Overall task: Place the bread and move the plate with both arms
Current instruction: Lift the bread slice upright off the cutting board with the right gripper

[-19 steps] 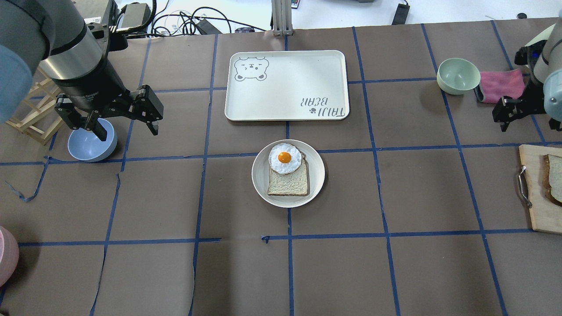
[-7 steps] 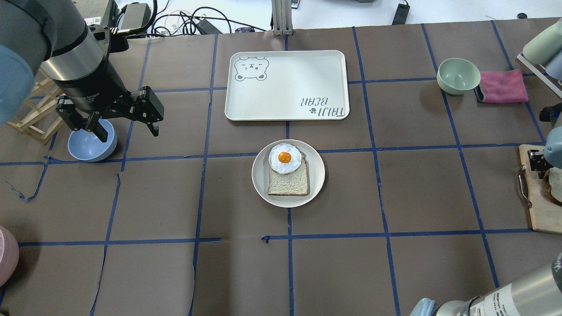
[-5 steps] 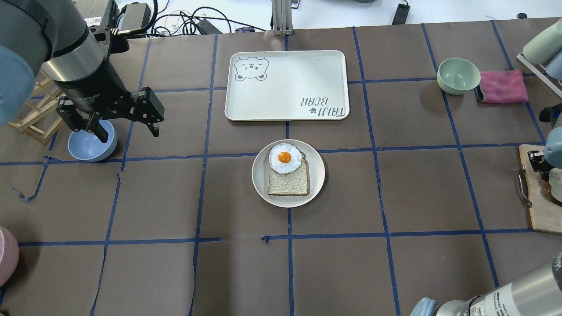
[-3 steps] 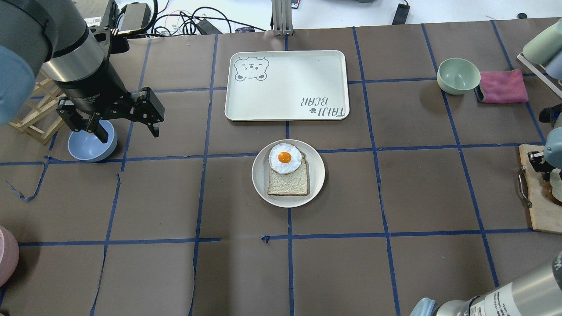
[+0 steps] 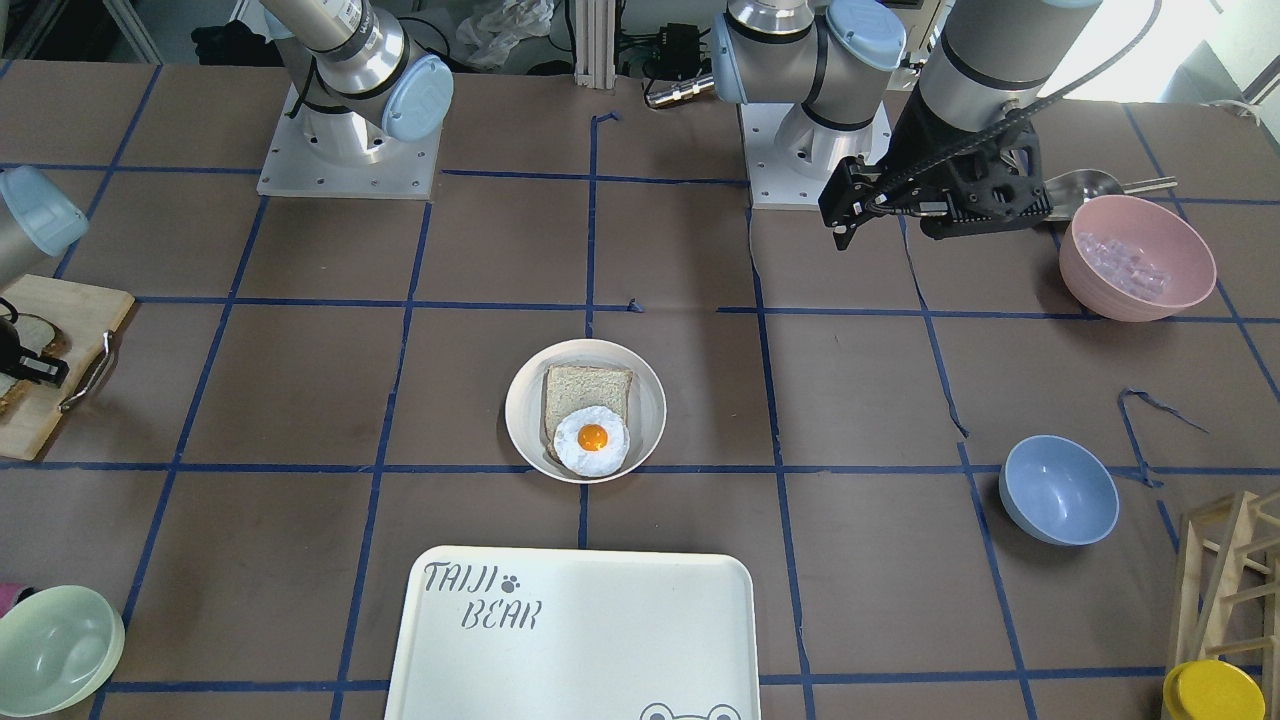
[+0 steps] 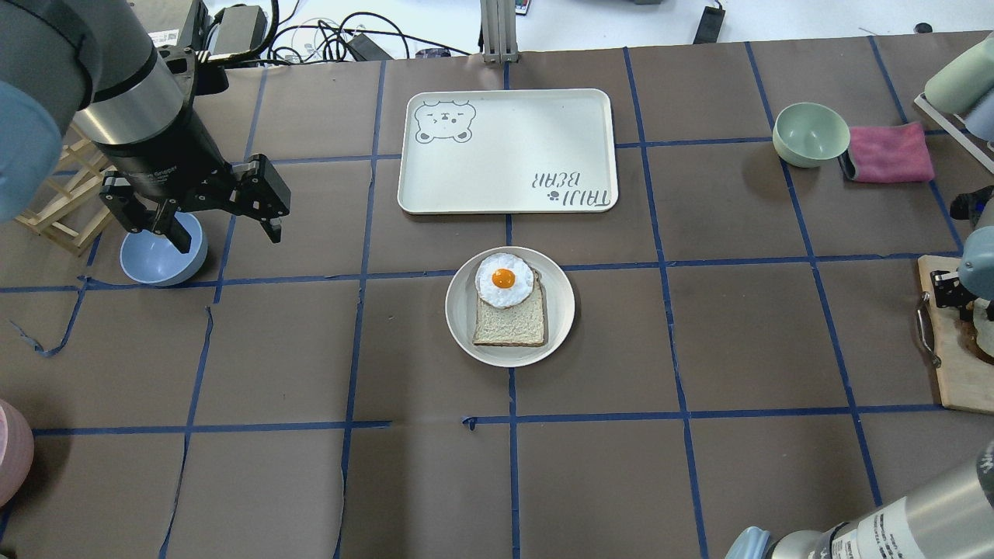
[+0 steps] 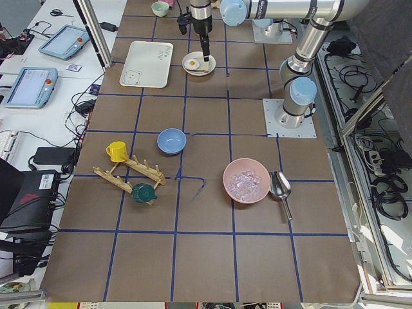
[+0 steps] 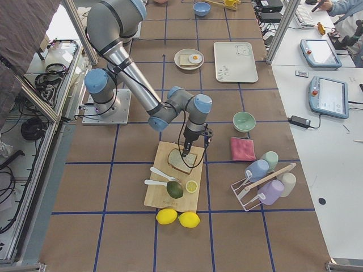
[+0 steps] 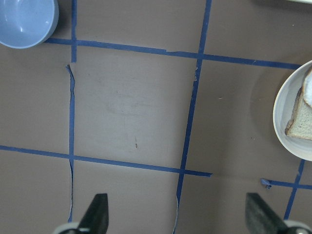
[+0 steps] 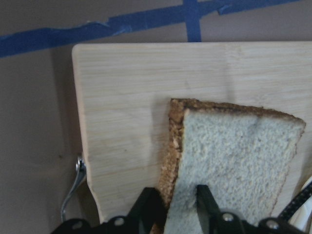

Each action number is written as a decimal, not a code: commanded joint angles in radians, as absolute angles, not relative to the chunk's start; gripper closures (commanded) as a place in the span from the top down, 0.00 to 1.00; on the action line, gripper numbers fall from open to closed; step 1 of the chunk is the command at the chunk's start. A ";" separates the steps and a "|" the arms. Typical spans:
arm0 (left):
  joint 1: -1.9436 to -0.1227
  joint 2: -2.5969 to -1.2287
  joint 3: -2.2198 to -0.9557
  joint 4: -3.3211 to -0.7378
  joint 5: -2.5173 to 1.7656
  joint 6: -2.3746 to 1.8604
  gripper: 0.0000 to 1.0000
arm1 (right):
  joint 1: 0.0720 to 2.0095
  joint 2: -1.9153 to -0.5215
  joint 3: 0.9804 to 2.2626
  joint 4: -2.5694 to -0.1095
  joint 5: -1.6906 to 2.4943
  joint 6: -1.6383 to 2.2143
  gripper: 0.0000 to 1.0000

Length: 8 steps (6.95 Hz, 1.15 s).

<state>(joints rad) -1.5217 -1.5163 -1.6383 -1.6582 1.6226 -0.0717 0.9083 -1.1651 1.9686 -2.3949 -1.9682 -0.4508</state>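
The bread, pale crumb with a dark crust, lies on a wooden cutting board at the table's right edge, one edge tilted up. My right gripper is closing on that edge; it also shows in the overhead view. The cream plate sits mid-table and holds another slice with a fried egg. My left gripper is open and empty above the table, beside a blue bowl.
The white TAIJI BEAR tray lies beyond the plate. A green bowl and pink cloth are far right. A pink bowl of ice and a wooden rack are on the left. Fruit shares the board.
My right gripper has moved from near the pink cloth down to the cutting board and begun closing on the bread, whose edge now tilts up. The left arm has barely moved.
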 commanded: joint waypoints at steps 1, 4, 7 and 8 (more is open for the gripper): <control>-1.522 -1.517 -1.638 -1.658 1.623 -0.071 1.00 | 0.908 -1.166 1.970 -2.388 -1.970 -0.439 0.00; -1.522 -1.516 -1.640 -1.660 1.624 -0.071 1.00 | 0.911 -1.201 1.971 -2.376 -1.974 -0.434 0.00; -1.522 -1.516 -1.638 -1.660 1.624 -0.071 1.00 | 0.923 -1.301 1.973 -2.281 -1.994 -0.381 0.00; -1.522 -1.516 -1.638 -1.660 1.624 -0.072 1.00 | 0.926 -1.313 1.970 -2.283 -1.994 -0.380 0.00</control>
<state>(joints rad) -1.5217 -1.5158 -1.6388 -1.6598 1.6245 -0.0709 0.9237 -1.2979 1.9719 -2.2949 -1.9940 -0.3883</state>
